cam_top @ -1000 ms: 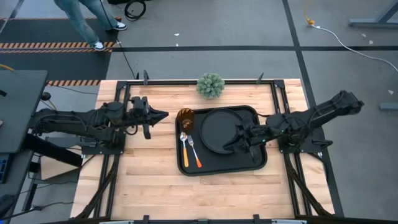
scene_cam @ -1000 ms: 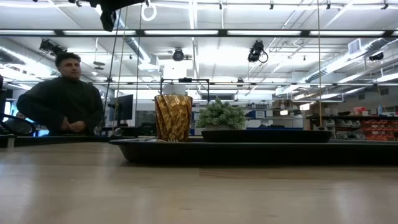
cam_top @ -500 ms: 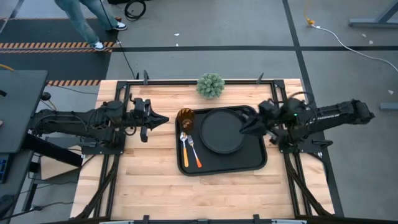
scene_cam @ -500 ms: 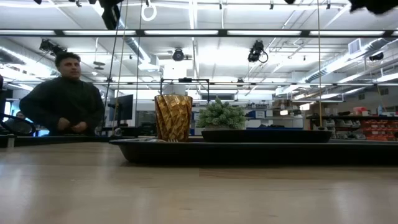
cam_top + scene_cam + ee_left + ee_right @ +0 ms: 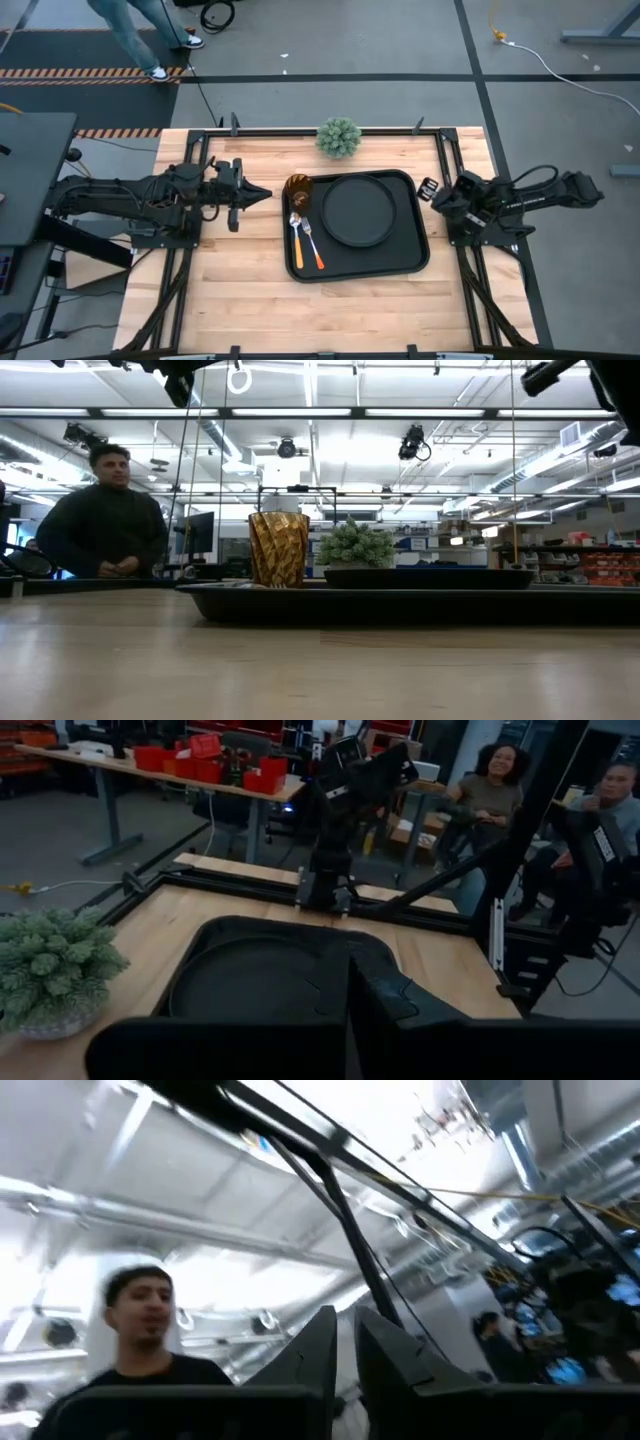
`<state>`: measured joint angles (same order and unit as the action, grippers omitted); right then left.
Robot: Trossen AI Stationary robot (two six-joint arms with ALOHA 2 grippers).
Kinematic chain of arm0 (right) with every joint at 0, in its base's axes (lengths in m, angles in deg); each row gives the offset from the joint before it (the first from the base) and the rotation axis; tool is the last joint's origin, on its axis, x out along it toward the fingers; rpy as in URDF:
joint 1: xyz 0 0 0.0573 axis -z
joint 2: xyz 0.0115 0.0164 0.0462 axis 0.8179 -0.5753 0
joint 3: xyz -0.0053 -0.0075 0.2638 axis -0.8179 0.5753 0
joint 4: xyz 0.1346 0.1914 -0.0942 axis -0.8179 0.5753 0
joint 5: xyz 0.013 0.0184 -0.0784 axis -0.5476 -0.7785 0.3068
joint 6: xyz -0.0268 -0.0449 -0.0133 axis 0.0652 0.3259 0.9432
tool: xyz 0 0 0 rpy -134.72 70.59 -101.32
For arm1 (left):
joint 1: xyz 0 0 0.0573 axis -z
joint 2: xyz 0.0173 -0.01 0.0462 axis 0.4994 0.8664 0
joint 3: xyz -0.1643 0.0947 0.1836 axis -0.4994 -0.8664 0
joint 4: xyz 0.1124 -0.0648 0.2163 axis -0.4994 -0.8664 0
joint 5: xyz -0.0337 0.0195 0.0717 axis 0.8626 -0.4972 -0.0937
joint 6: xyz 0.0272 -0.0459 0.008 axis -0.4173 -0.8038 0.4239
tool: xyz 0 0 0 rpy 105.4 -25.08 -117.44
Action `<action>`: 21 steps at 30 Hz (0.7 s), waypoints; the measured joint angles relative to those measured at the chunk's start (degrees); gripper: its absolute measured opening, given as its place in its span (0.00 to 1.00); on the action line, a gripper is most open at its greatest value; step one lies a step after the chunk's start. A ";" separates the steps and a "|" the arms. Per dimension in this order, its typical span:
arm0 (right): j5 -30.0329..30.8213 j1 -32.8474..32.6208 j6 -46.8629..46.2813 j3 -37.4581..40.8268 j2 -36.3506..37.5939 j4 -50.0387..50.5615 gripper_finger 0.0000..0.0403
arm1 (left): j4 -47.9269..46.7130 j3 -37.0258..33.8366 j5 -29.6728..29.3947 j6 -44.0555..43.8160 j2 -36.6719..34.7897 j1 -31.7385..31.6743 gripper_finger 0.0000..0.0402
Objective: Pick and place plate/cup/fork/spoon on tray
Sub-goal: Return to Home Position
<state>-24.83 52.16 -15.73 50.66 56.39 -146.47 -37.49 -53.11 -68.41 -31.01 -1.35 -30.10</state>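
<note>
The tray [image 5: 357,268] lay on the worktop [image 5: 230,300] a little toward its right edge, with every task item on it. The plate [image 5: 358,211] sat flat in the tray's right and middle part. The cup [image 5: 299,187] stood upright in the tray's far left corner, just beside the plate's rim. The spoon [image 5: 296,225] and the fork [image 5: 313,240] lay side by side along the tray's left side, on the near side of the cup, handles pointing toward the near edge, the spoon nearer the tray's left rim. In the low view the cup [image 5: 278,548] rose above the tray's rim [image 5: 400,603] and the plate [image 5: 428,577] showed as a low dark band to its right.

The left claw [image 5: 258,192] hovered over bare wood between the worktop's left edge and the tray, its fingers together and holding nothing. The right claw [image 5: 428,187] was at the worktop's right edge, just off the tray's far right corner and clear of the plate; in its wrist view the fingers [image 5: 318,1345] stood close with a narrow gap and nothing between them, tilted up toward the ceiling.

A small potted plant [image 5: 339,137] stood at the far edge. A person [image 5: 103,515] sat beyond the worktop.
</note>
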 joint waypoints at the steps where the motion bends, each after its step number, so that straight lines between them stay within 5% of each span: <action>1: -0.01 0.00 -1.12 0.61 0.90 -0.70 0.11 | 0.01 0.00 -0.17 0.00 0.00 0.00 0.02; 10: -5.61 0.00 -0.65 -0.74 5.63 0.96 0.11 | 0.02 0.00 -0.20 0.00 0.00 0.00 0.02; 21: -14.04 2.06 2.47 -13.74 10.79 29.60 0.11 | 1.27 0.00 0.90 3.19 0.00 1.34 0.02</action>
<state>-38.88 54.21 -13.26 36.92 67.18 -116.87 -36.22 -53.11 -67.52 -27.82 -1.35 -28.77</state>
